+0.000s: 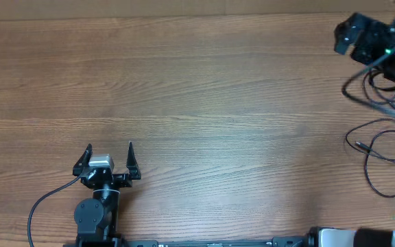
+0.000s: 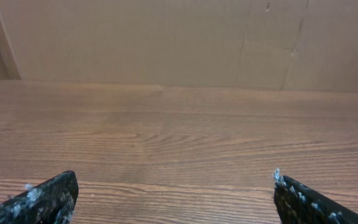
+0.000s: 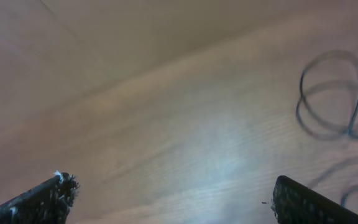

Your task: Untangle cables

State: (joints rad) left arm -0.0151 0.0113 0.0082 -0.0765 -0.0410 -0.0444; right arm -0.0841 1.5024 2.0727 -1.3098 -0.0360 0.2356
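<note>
Thin dark cables (image 1: 382,147) lie in loose loops on the wooden table at the far right edge. Blurred loops of them also show in the right wrist view (image 3: 331,93). My right gripper (image 1: 352,33) is raised at the far right corner, above and beyond the cables. Its fingers are spread wide with nothing between them (image 3: 169,190). My left gripper (image 1: 110,152) sits near the front left, far from the cables, open and empty, with only bare wood between its fingers (image 2: 174,196).
A cardboard-coloured wall (image 2: 166,37) stands along the table's far edge. The right arm's own black cable (image 1: 372,86) loops below the right gripper. The left arm's base and cable (image 1: 46,202) are at the front left.
</note>
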